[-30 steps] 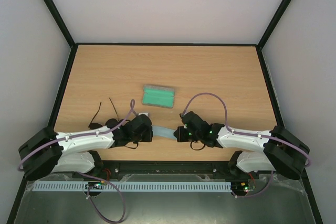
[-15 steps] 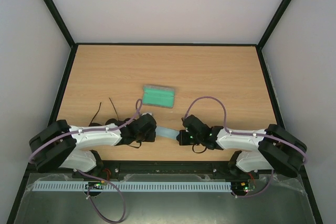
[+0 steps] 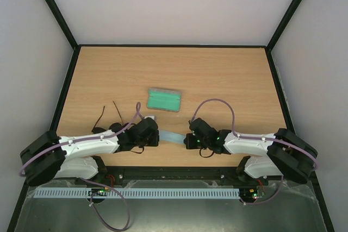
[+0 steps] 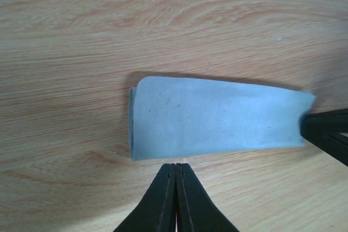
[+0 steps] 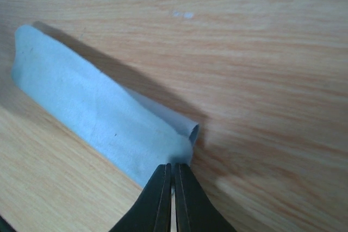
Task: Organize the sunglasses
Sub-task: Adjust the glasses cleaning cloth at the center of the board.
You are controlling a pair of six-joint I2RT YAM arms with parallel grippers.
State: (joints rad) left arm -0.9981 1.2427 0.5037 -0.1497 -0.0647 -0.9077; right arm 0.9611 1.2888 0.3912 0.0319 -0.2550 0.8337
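The left gripper [image 4: 176,165], pressed together, has swung back to the folded cloth's [image 4: 212,115] edge, the right gripper [image 5: 173,167] pinching its far end — the sunglasses [image 3: 100,129] beside the left gripper lie untouched.

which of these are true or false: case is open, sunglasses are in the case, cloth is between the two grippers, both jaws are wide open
1. The case is open, green lining up. True.
2. The sunglasses are in the case. False: they lie on the table, left of the case, beside the left arm.
3. The light blue cloth sits between the left gripper and right gripper. True.
4. Both jaws are wide open. False: both pairs are shut, the right pair on the cloth's end.
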